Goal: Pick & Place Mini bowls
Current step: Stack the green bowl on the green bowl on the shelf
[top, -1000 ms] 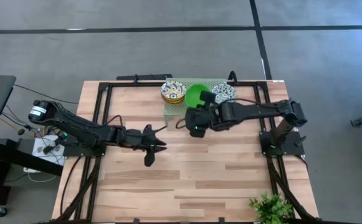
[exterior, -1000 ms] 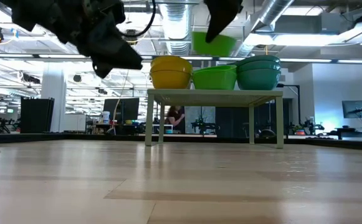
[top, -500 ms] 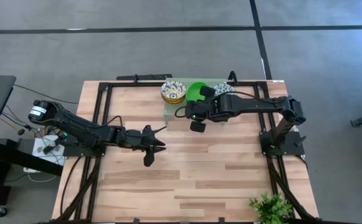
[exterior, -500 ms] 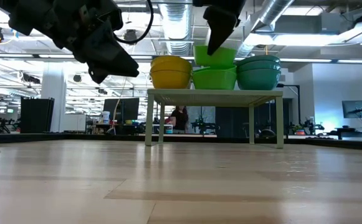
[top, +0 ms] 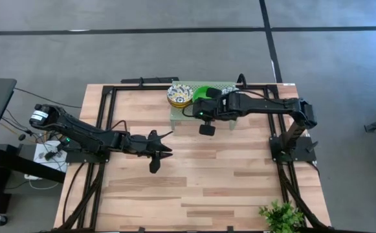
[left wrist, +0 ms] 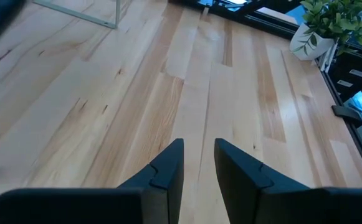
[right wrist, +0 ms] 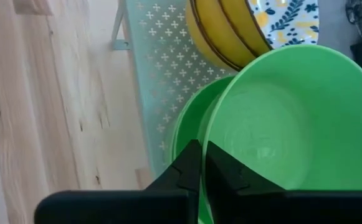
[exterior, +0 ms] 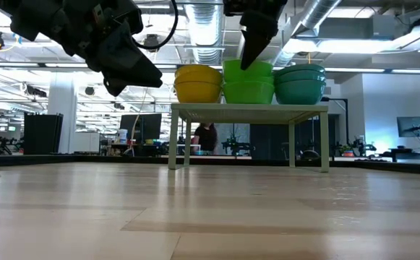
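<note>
A pale green perforated stand (top: pixel 184 111) at the table's far middle carries three stacks of mini bowls: yellow-patterned (top: pixel 179 95) (exterior: pixel 199 81), plain green (exterior: pixel 248 90) and blue-green (exterior: pixel 299 83). My right gripper (right wrist: pixel 200 163) (top: pixel 204 111) is at the green stack, shut on the top green bowl (right wrist: pixel 280 118) (top: pixel 202 94). My left gripper (left wrist: pixel 198 158) (top: pixel 158 152) hovers open and empty over the table's left middle, above bare wood. My right gripper pinches the near rim (right wrist: pixel 204 144) of the top green bowl between its two fingers, one inside the bowl and one outside. In the low view the fingers (exterior: pixel 253 43) come from above, slanting down. The bowl sits mouth up, nested on the green bowl below (right wrist: pixel 184 134).
A leafy plant in a white pot (top: pixel 281 217) (left wrist: pixel 327 25) stands at the table's near right corner. Black frame rails (top: pixel 107 116) run along the table's left, right and far sides. Bare wood (top: pixel 207 181) lies in the middle and near part.
My right gripper has gone toward the table's far edge and down with the green bowl. The bowl, which hung tilted above the stand, now sits level on the green stack, with the gripper shut on it throughout.
</note>
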Robot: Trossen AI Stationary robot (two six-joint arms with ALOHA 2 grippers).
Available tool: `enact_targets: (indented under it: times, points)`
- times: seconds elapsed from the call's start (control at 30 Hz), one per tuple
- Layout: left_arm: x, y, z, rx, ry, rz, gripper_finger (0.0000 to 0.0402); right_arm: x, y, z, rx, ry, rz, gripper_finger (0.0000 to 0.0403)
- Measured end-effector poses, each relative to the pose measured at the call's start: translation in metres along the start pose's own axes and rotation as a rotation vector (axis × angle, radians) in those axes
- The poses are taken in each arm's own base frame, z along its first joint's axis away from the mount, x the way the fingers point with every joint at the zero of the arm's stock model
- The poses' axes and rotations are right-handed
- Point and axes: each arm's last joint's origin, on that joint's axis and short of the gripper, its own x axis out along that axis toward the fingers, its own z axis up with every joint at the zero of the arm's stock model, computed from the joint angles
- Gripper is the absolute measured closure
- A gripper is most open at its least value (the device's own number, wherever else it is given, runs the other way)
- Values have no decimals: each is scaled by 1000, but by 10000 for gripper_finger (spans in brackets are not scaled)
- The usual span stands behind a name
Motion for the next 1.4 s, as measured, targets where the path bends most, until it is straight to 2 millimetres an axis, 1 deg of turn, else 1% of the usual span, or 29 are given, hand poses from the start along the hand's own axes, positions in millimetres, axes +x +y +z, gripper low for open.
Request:
enact_targets:
  times: [0.37,0.7,0.9,1.1,1.2,1.3,1.4]
  points:
    - [0,0,1,-1,-6,-3,311,0,0,0,-27,0,3,352]
    - [0,0,1,-1,-6,-3,311,-3,6,1,-44,-7,9,347]
    - [0,0,1,-1,-7,-3,311,-5,11,1,-85,-14,15,346]
    - [0,0,1,-2,-7,-3,311,-5,11,1,-81,-14,15,346]
    - [0,0,1,-2,-7,-3,311,-4,9,1,-51,-11,12,346]
    - [0,0,1,-2,-7,-3,311,-3,7,1,-27,-8,11,337]
    - [0,0,1,-2,-7,-3,311,-3,7,1,-28,-8,11,317]
